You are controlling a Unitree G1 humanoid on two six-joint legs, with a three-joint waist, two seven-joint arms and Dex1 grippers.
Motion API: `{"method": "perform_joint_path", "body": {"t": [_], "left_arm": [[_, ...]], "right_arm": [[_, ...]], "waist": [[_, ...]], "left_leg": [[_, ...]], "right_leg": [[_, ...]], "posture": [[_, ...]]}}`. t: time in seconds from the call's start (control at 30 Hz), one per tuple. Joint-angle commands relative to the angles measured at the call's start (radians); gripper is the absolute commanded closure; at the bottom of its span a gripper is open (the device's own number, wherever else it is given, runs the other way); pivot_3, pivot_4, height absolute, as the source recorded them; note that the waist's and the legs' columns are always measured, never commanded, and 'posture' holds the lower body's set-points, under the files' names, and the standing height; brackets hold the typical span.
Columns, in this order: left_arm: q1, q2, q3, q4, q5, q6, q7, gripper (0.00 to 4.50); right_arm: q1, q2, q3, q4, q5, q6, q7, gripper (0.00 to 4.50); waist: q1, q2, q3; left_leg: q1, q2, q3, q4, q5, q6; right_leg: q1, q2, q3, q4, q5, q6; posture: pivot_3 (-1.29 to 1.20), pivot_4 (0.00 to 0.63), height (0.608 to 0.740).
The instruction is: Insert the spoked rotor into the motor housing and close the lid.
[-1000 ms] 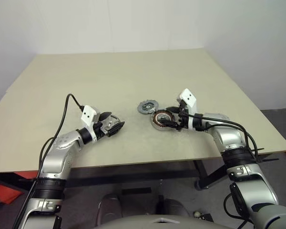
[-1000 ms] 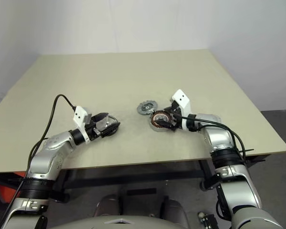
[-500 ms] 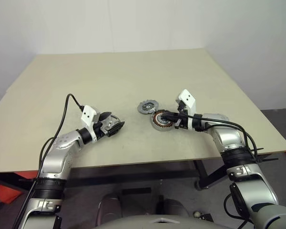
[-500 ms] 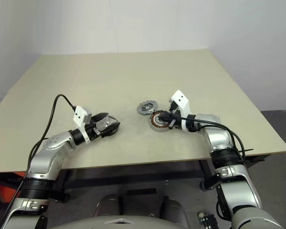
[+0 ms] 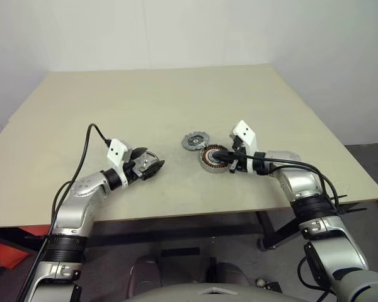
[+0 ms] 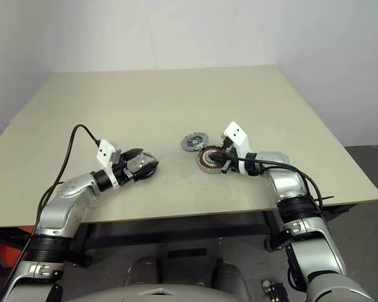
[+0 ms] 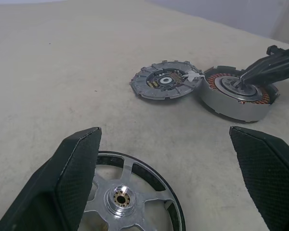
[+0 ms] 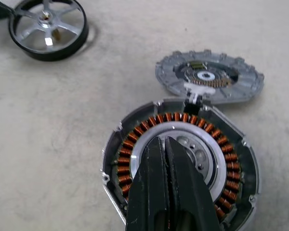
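Observation:
The spoked rotor (image 7: 127, 199), a silver wheel with a dark rim, lies flat on the table between the fingers of my open left gripper (image 7: 164, 132); I cannot tell whether they touch it. To its right stands the motor housing (image 5: 209, 161), a silver cup with copper windings (image 8: 231, 192) around a pale hub. My right gripper (image 8: 164, 142) is shut with nothing between its fingers, and its tips rest over that hub. The lid (image 5: 194, 141), a dark grey notched disc, lies flat just behind the housing, meeting its rim at a small white tab.
The beige table (image 5: 176, 94) stretches wide behind the parts, with its front edge close below both arms. A black cable (image 5: 88, 151) arcs up from my left wrist. A pale wall stands behind the table.
My right gripper has shut; its fingers stood spread over the housing before and now press together over the hub. The left arm, rotor and lid have not moved.

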Motion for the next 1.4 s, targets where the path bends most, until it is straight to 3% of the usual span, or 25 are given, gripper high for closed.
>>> {"method": "perform_joint_path", "body": {"t": [0.03, 0.33, 0.97, 1.4], "left_arm": [[-0.006, 0.008, 0.012, -0.034, -0.006, -0.015, 0.002, 0.00], [-0.006, 0.009, 0.010, -0.033, -0.005, -0.016, 0.002, 0.00], [-0.011, 0.011, 0.013, -0.023, -0.004, -0.019, 0.002, 0.00], [0.002, 0.005, 0.041, -0.041, -0.033, 0.005, 0.020, 0.00]], "right_arm": [[-0.038, 0.006, -0.006, 0.050, -0.017, -0.026, -0.028, 4.45], [-0.084, 0.019, -0.006, 0.146, -0.034, -0.067, -0.053, 4.45], [-0.082, -0.003, -0.036, 0.043, -0.011, -0.039, -0.048, 4.45], [-0.067, 0.006, -0.032, 0.096, -0.026, -0.058, -0.078, 4.45]], "waist": [[-0.001, 0.000, 0.000], [-0.001, 0.000, 0.000], [-0.001, 0.000, 0.000], [-0.001, 0.000, 0.000]], "left_leg": [[0.001, 0.000, 0.000, 0.000, 0.000, 0.000], [0.001, 0.000, 0.000, 0.001, 0.000, 0.000], [0.001, 0.000, 0.000, 0.000, 0.000, 0.000], [0.002, 0.000, 0.000, 0.001, 0.000, -0.001]], "right_leg": [[0.000, 0.000, 0.000, 0.000, 0.000, 0.000], [0.001, 0.000, 0.000, 0.001, 0.000, 0.000], [0.001, 0.000, 0.000, 0.001, 0.000, 0.000], [0.001, 0.000, 0.000, 0.001, 0.000, 0.000]], "posture": [[0.00, 0.000, 0.740], [0.00, 0.000, 0.740], [0.00, 0.000, 0.740], [0.00, 0.000, 0.740]]}}
